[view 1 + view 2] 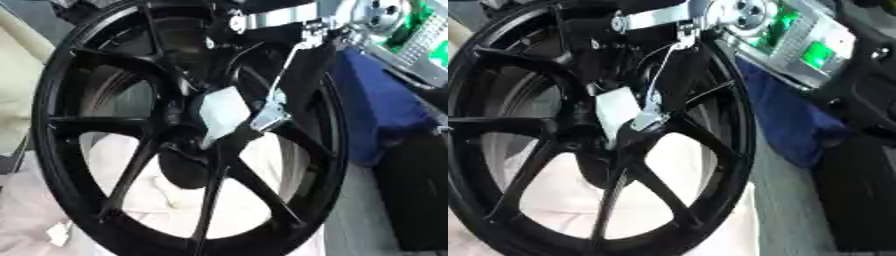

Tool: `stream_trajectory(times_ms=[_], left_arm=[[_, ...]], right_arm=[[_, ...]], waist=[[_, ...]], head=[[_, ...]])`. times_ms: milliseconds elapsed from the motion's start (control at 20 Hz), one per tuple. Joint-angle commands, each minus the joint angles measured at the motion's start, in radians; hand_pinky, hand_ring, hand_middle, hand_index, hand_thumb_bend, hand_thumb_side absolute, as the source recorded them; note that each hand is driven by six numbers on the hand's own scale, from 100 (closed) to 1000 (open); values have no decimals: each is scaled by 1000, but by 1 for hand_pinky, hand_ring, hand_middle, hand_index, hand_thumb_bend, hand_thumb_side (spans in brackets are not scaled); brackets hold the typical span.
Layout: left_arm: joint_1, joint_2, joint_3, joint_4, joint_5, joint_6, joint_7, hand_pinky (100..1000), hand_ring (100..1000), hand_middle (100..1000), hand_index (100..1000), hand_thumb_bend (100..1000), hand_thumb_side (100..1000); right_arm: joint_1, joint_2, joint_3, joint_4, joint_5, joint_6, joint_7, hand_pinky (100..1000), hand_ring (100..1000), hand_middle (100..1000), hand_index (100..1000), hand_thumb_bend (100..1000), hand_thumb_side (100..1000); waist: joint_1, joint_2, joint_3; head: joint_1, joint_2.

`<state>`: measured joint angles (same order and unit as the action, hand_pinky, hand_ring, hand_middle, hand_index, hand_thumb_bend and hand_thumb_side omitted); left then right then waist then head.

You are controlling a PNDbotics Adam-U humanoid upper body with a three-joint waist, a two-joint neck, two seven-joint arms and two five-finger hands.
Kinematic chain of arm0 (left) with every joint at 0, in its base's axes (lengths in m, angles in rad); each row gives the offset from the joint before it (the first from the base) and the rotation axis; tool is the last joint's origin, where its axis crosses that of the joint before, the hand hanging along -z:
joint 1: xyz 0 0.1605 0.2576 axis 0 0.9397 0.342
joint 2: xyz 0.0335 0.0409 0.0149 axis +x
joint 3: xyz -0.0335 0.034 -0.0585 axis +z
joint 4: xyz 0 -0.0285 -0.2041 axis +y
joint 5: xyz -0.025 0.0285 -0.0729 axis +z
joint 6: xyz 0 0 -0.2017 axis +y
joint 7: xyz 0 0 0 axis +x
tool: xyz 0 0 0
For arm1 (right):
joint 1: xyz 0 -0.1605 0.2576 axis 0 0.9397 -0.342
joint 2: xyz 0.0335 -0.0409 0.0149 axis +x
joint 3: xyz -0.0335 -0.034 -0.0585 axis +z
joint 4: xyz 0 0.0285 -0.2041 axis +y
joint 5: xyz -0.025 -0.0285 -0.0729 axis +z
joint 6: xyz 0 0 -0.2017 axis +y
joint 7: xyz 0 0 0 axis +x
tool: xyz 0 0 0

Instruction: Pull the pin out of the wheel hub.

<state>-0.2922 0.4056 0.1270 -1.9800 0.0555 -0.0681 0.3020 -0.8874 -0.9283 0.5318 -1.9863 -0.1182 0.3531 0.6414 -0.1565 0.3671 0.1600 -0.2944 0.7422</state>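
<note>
A large black spoked wheel [105, 125] fills both views and stands tilted on a pale cloth. Its dark hub [188, 150] lies at the centre where the spokes meet. My right hand [293, 85] comes down from the upper right, black with silver parts, and its end lies over the hub. A pale, angular piece [223, 112] shows right at the hub beside a silver bracket [271, 114] of the hand; whether this is the pin is unclear. Black hand parts blend into the black spokes there. My left hand is in neither view.
White cloth [254, 210] lies under and behind the wheel. A blue block [376, 105] stands right of the rim, with a black box [420, 195] below it. A silver device with green lights [798, 40] is at the top right.
</note>
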Motion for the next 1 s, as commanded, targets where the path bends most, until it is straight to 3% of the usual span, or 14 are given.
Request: stream_trajectory(times_ms=[50, 1000], left_arm=[[-12, 22, 7, -20, -3, 0, 0, 919, 540, 530, 694, 277, 640], [-10, 15, 13, -20, -7, 1, -2, 921, 541, 529, 694, 277, 643]], right_arm=[[-6, -14, -7, 6, -2, -1, -1, 801, 759, 720, 737, 611, 248], [19, -15, 1, 38, 31, -30, -32, 766, 698, 651, 677, 570, 201]], waist=[[7, -14, 0], [7, -8, 3]], head=[[-5, -10], [3, -14]])
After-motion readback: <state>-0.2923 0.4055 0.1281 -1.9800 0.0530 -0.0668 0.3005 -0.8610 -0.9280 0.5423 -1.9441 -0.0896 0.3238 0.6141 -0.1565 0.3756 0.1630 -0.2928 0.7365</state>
